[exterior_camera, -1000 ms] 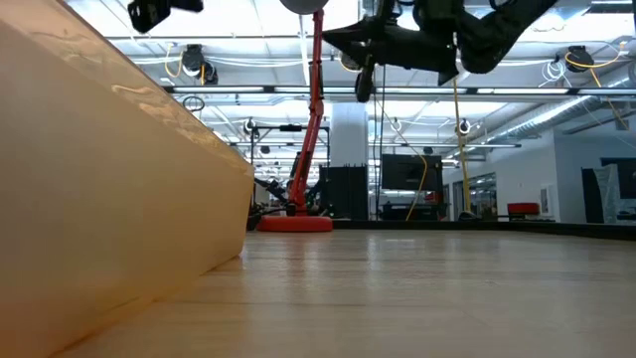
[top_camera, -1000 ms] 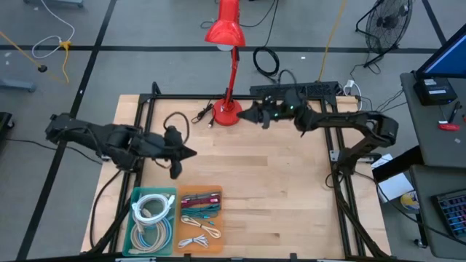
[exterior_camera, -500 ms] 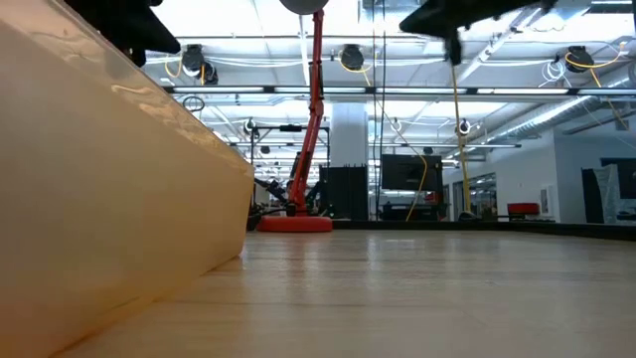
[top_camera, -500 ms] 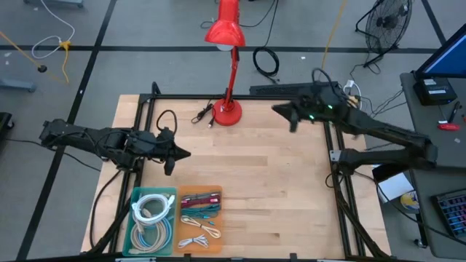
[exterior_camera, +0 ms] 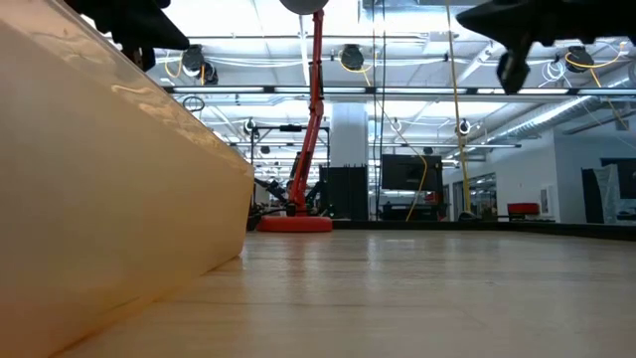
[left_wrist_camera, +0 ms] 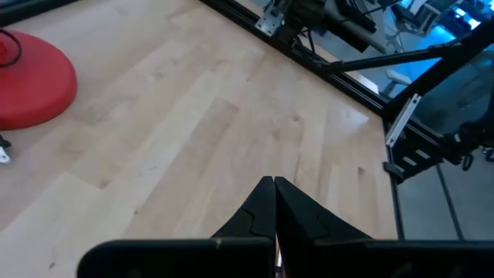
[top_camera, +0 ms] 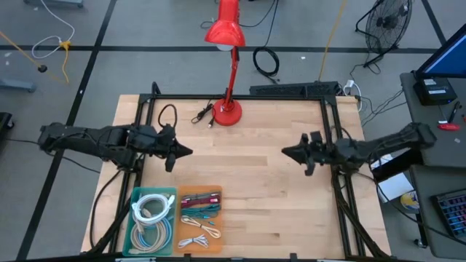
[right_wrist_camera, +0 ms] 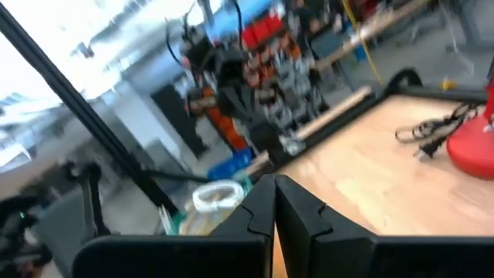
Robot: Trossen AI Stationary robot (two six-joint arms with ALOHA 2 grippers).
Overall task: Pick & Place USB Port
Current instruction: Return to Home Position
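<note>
Both grippers are shut tight and hold nothing. Over the table [top_camera: 255,189], the left gripper [top_camera: 182,152] hangs near the left edge. Its two fingers [left_wrist_camera: 258,208] press flat together, with bare wood under them. The right gripper [top_camera: 287,153] hangs near the right edge and points in at the middle. Its fingers [right_wrist_camera: 258,205] touch each other too.

I think they are shut and kept to the sides because the picking looks done, so the arms only need to reach their rest places. The USB cables [top_camera: 200,224] lie in the orange bin [top_camera: 199,190]. That bin sits by the bottom left corner of the table in the high view, just beside a teal bin [top_camera: 134,218] of coiled white cables. One black cord [top_camera: 200,115] lies by the red lamp [top_camera: 226,111] at the far edge.
</note>
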